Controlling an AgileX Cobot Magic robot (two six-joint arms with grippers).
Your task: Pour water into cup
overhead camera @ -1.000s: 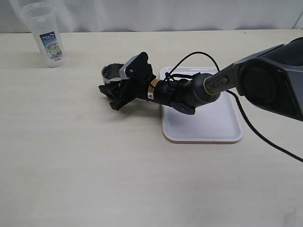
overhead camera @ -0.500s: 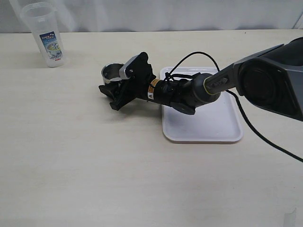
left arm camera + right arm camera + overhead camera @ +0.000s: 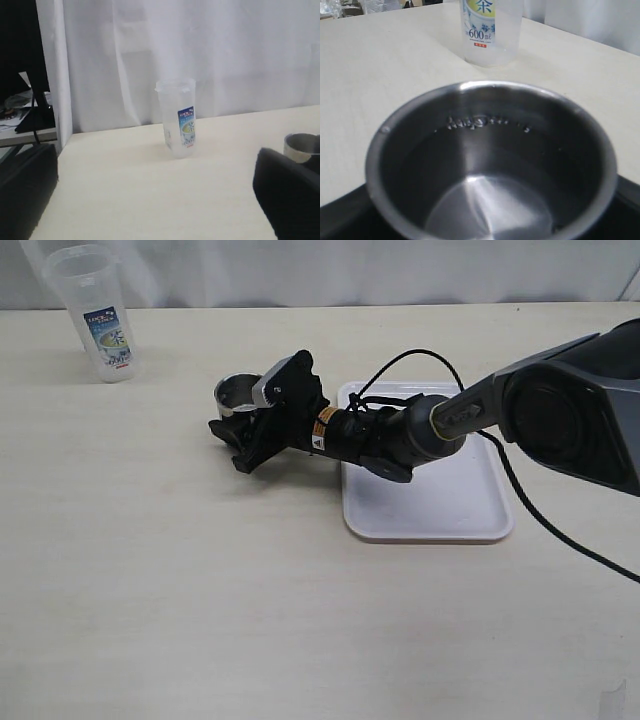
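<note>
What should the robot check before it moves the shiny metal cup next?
1. The cup stands upright on the table: ok.
2. The right gripper is at the cup: ok.
3. Its grip on the cup is firm: cannot tell.
4. The clear jug stands upright, well apart from the cup: ok.
5. Water in the clear jug: cannot tell.
6. How full the cup is: cannot tell. The right wrist view only shows small droplets on its inner wall.
</note>
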